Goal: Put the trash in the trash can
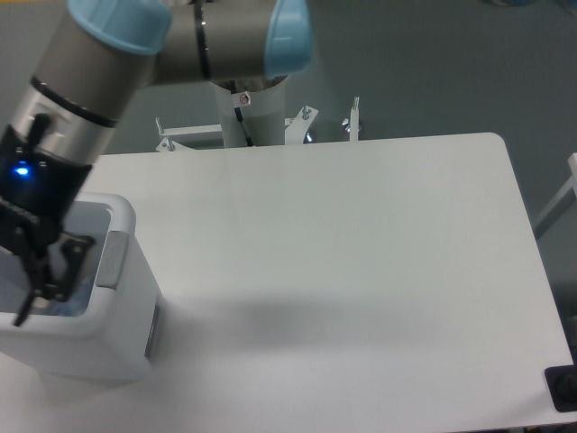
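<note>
Hanging over the mouth of the trash can [108,347], the gripper [41,280] sits at the left edge of the picture, its dark fingers pointing down into the opening. That position makes sense for a drop: anything let go here would fall inside the bin and not onto the table [361,271]. One finger [65,262] shows clearly against the bin's pale interior; the other runs close to the frame's edge, so I cannot tell how wide the jaws stand, nor whether they have hold of anything.

Inside the bin, a pale bluish patch shows low between the finger and the inner wall. It may be part of the trash, perhaps the bottle, but it is too blurred and too much covered by the gripper to name. The wrapper cannot be made out at all. No trash lies on the visible tabletop, which suggests the items are in the bin or hidden behind the arm [99,72]. The bin's grey panel [110,260] faces right, along the rim.
</note>
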Controlling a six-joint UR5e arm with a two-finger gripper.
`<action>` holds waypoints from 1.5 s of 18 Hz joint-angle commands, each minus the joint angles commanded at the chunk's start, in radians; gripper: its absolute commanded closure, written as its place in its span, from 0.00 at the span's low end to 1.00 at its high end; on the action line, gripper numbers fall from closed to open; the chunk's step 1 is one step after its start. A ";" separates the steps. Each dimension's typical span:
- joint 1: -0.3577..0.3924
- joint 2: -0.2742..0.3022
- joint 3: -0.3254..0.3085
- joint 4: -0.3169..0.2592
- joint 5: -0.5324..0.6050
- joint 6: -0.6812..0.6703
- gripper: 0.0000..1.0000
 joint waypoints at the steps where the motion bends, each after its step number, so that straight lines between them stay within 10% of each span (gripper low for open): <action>1: 0.044 0.002 -0.018 0.000 0.000 0.021 0.00; 14: 0.427 0.002 -0.252 -0.006 0.033 0.449 0.00; 22: 0.421 -0.034 -0.258 -0.034 0.394 0.618 0.00; 27: 0.392 -0.055 -0.232 -0.165 0.547 0.854 0.00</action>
